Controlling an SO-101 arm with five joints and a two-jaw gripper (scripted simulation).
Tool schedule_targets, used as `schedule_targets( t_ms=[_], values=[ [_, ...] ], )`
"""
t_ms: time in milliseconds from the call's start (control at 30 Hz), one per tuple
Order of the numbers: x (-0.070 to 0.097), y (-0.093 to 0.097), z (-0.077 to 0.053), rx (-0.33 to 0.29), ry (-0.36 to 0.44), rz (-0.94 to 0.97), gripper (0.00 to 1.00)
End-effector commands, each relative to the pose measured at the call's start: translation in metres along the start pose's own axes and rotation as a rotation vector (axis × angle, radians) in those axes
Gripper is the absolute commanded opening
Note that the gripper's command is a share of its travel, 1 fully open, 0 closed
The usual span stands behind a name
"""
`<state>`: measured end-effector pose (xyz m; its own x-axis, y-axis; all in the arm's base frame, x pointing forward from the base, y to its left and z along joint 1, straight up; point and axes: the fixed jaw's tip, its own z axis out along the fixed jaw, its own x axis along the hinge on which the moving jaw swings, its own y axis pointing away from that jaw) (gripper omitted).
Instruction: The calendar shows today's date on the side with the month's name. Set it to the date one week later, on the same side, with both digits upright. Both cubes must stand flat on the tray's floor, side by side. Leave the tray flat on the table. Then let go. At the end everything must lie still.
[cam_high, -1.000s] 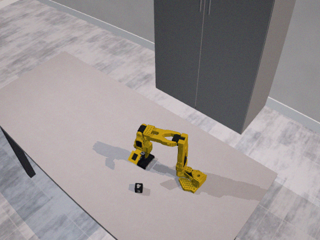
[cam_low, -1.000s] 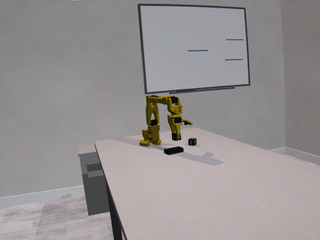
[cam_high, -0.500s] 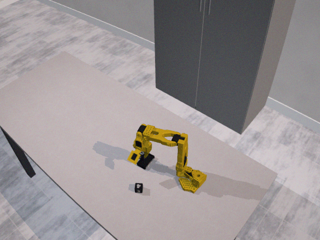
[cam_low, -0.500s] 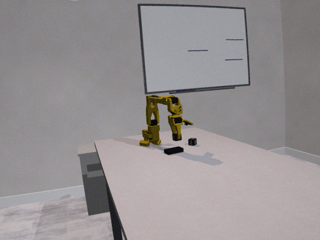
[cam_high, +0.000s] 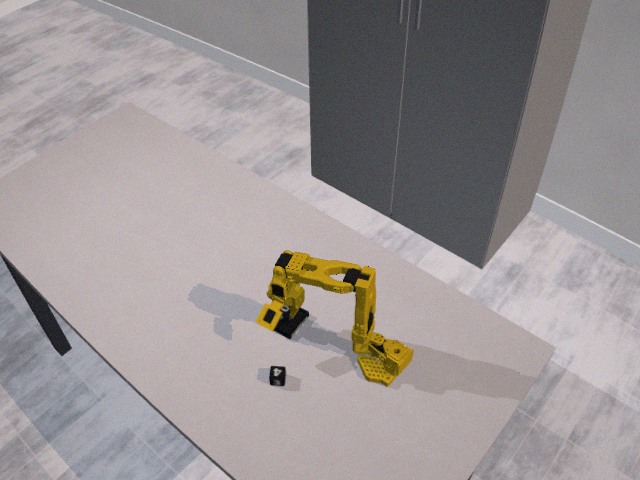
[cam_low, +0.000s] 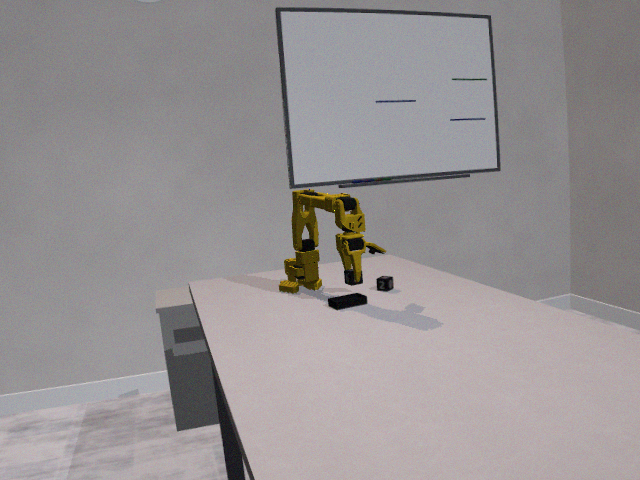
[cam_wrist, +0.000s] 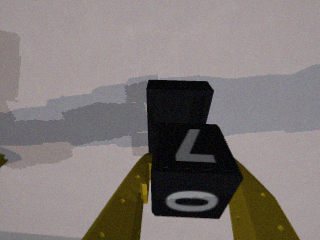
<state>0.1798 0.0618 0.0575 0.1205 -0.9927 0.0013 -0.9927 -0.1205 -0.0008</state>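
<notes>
My gripper (cam_wrist: 192, 202) is shut on a black calendar cube (cam_wrist: 192, 172). In the wrist view the cube shows a white 7 on top and a white 0 on the face toward the camera. The black tray (cam_wrist: 177, 112) lies just beyond the cube. In the exterior view the held cube (cam_low: 352, 277) hangs a little above the tray (cam_low: 347, 300), which lies flat on the table. The arm hides most of the tray (cam_high: 292, 324) in the top view. The second black cube (cam_low: 384, 283) stands on the table apart from the tray, showing a 2; it also shows in the top view (cam_high: 277, 375).
The arm's base (cam_high: 385, 361) stands near the table's edge beside the tray. A grey cabinet (cam_high: 413, 118) stands on the floor behind the table. A whiteboard (cam_low: 387, 95) hangs on the wall.
</notes>
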Motion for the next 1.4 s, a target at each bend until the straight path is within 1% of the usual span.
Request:
schedule_targets(
  t_ms=[0, 233, 533, 800, 1100, 1367],
  values=[
    [-0.001, -0.003, -0.005, 0.043, -0.011, 0.001, 0.0],
    [-0.001, -0.003, -0.004, 0.043, -0.011, 0.001, 0.0],
    [-0.001, -0.003, 0.001, 0.043, -0.01, 0.001, 0.0],
    [-0.001, -0.003, 0.002, 0.043, -0.01, 0.001, 0.0],
    [-0.001, -0.003, 0.007, 0.043, -0.01, 0.0, 0.0],
    [-0.001, -0.003, 0.008, 0.043, -0.01, 0.0, 0.0]
  ],
)
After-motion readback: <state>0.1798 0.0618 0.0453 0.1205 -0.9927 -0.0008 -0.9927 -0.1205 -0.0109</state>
